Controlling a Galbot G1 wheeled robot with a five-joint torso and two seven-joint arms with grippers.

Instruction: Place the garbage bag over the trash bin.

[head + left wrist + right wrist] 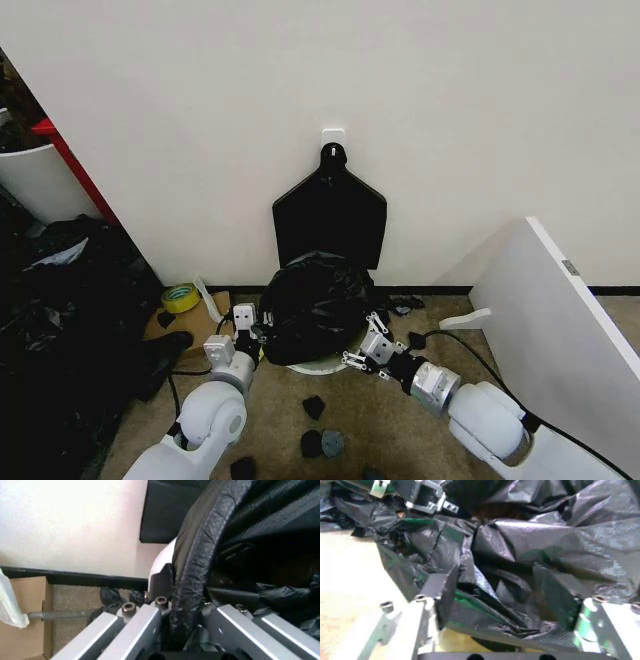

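- Crinkly glossy black plastic garbage bag (316, 305) sits bunched over the round white plastic trash bin (318, 368), against the far wall; I see just a sliver of bin rim under its near edge.
- My left gripper (257, 335) is at the bag's left edge, jaws clamped on a rolled fold of film, seen close in the left wrist view (192, 588).
- My right gripper (366, 349) is at the bag's near right edge, jaws apart with loose film (520, 573) between them, not pinched.
- Flat black bundle of bags (330, 215) hangs on the wall just behind.
- Risk, my judgement: the one-sided hold could drag the bag off the rim, or tear the thin film if I pull hard.
- Small black scraps (322, 425) on the near floor could confuse a regrasp.
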